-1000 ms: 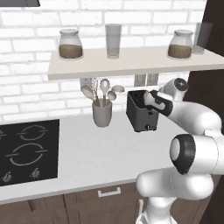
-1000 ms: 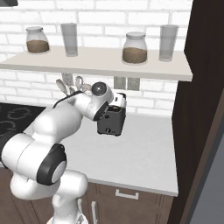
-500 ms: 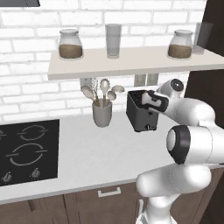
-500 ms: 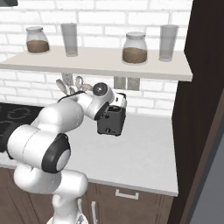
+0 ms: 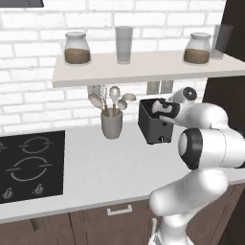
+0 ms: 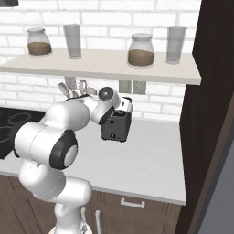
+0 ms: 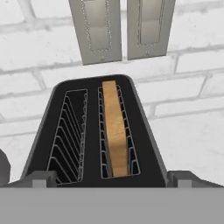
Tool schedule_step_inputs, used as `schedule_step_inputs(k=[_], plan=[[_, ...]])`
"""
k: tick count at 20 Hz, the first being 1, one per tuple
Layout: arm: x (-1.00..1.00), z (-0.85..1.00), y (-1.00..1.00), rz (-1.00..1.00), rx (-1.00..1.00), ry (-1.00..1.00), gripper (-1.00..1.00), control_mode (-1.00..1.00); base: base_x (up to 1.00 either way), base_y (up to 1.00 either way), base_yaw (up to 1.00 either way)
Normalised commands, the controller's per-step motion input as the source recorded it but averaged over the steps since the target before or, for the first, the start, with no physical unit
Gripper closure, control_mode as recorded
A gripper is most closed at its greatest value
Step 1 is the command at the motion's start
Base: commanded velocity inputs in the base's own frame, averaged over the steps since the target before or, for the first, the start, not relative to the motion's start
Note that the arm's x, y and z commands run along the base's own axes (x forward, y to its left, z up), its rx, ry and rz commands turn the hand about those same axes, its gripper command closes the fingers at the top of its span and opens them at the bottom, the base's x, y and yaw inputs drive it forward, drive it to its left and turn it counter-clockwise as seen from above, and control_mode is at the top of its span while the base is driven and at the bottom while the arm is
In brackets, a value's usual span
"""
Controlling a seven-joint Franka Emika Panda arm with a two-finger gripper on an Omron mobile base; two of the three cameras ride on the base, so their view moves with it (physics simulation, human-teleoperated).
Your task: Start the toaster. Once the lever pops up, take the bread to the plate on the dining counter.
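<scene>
At twelve o'clock beyond the two-finger pincer (image 7: 111, 178), spread wide, the tan toast slice (image 7: 115, 127) is sitting in the boxy dark grey toaster's (image 7: 94, 131) right slot; white brick wall is showing at nine o'clock.

The toaster (image 7: 94, 131) has two slots on top. The bread (image 7: 115, 127) stands in its right slot. Two grey wall plates (image 7: 122, 28) hang behind the toaster.

One toaster (image 5: 154, 122), two slots; one bread (image 7: 115, 127) slice in right slot, left slot bare. Shelf (image 5: 143, 67): two lidded jars (image 5: 77, 48), two glasses (image 5: 124, 44). Counter (image 5: 105, 167): one utensil cup (image 5: 111, 125), one hob (image 5: 28, 165) at left edge. Wall: three outlet plates (image 7: 95, 30).
</scene>
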Motion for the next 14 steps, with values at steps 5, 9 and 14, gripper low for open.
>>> schedule_step_inputs(k=[5, 9, 14], plan=[[0.19, -0.10, -0.05, 0.00, 0.00, 0.00, -1.00, -1.00, 0.00, 0.00, 0.00], [0.16, -0.07, -0.10, 0.00, 0.00, 0.00, -1.00, -1.00, 0.00, 0.00, 0.00], [0.15, 0.00, -0.07, 0.00, 0.00, 0.00, -1.00, -1.00, 0.00, 0.00, 0.00]])
